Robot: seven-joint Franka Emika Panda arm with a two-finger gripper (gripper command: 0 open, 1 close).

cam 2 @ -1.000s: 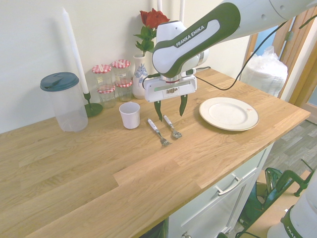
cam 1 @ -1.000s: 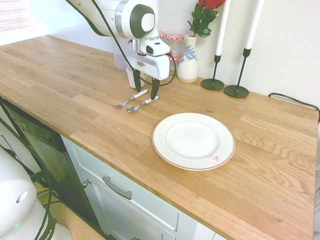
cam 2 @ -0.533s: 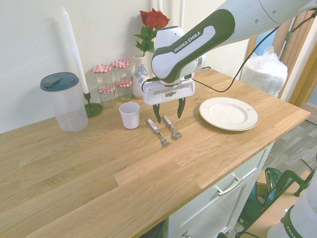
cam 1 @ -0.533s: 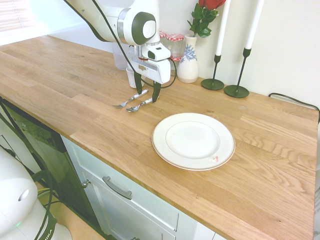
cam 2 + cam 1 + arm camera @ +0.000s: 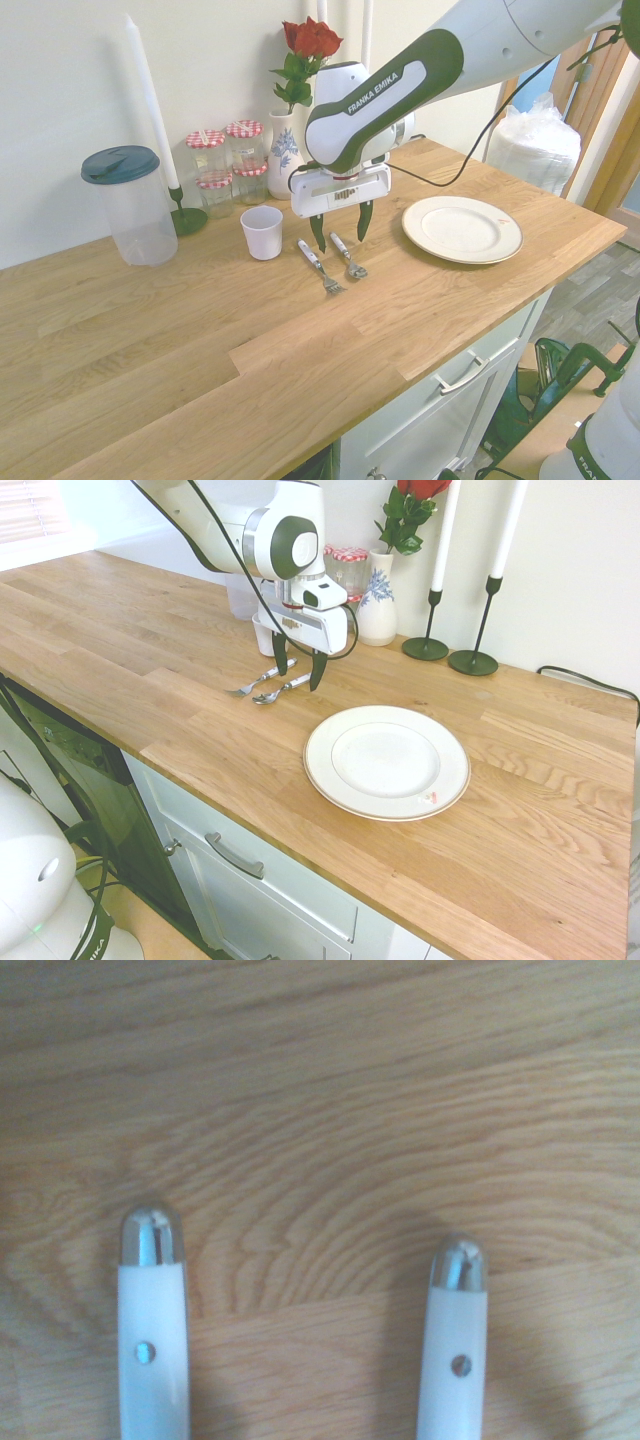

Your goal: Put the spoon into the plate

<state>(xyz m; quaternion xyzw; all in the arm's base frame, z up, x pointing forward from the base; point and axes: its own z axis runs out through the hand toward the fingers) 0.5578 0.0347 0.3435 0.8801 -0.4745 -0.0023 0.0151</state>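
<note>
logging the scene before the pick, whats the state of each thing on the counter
gripper: open, pointing down over the cutlery handles
spoon: flat on the counter, untouched
fork: flat beside the spoon
plate: empty
white cup: upright
jug: lid on
jars: lids on, stacked

Both exterior views are bright and washed out; the white wall [image 5: 580, 590] and the plate [image 5: 386, 762] are close to overexposed. In the first exterior view daylight floods in at the upper left corner, bleaching that end of the table [image 5: 120, 610]. Shadows on the wood are soft and faint. Straight edges bow slightly toward the frame borders. The wrist view is softly blurred, with small glints on two metal handle tips [image 5: 150, 1235] and dim shadows beside them.
</note>
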